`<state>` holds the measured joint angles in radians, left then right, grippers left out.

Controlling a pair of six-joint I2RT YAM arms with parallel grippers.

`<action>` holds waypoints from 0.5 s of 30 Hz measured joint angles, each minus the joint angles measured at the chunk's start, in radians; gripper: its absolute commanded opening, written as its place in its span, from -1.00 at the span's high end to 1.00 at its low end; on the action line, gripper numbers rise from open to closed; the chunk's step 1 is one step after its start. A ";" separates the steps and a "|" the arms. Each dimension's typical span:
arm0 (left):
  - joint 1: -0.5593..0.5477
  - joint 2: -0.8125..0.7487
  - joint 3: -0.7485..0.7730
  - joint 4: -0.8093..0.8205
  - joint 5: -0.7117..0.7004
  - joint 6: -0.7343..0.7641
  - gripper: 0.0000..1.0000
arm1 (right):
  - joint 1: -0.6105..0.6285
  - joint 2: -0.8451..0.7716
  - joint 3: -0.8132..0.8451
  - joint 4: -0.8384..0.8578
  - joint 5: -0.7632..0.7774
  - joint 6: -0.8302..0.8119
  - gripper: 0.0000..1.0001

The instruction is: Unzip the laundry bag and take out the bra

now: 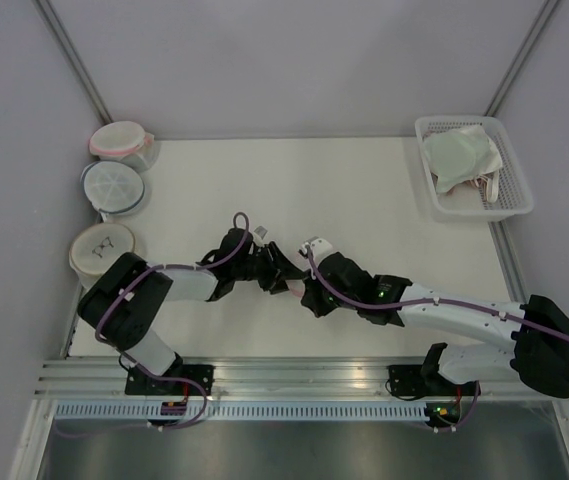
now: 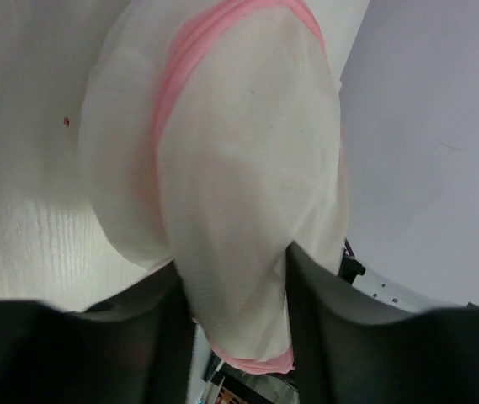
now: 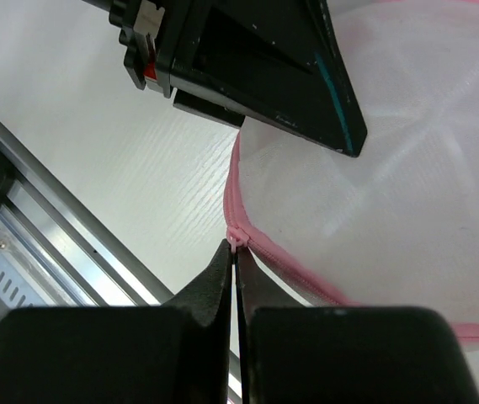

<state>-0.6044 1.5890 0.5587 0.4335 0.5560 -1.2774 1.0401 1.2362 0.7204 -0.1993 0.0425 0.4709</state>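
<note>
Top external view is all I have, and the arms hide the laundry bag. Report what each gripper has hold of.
Observer: The right gripper is shut on the pink zipper pull at the rim of the laundry bag.
Operator: Now the left one.
Observer: The left gripper has a fold of the bag's white mesh dome pinched between its fingers.
Operator: Give me the zipper's state.
Observer: From the pull onward the pink rim looks closed; no gap shows.
</note>
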 measured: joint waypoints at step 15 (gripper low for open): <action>0.076 0.109 0.226 -0.184 0.128 0.214 0.95 | 0.002 0.091 0.086 -0.262 0.219 0.012 0.99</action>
<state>-0.5289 1.6981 0.7849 0.2493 0.6838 -1.0634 1.0416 1.3273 0.8066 -0.4614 0.2619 0.4828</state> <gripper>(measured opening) 0.055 0.008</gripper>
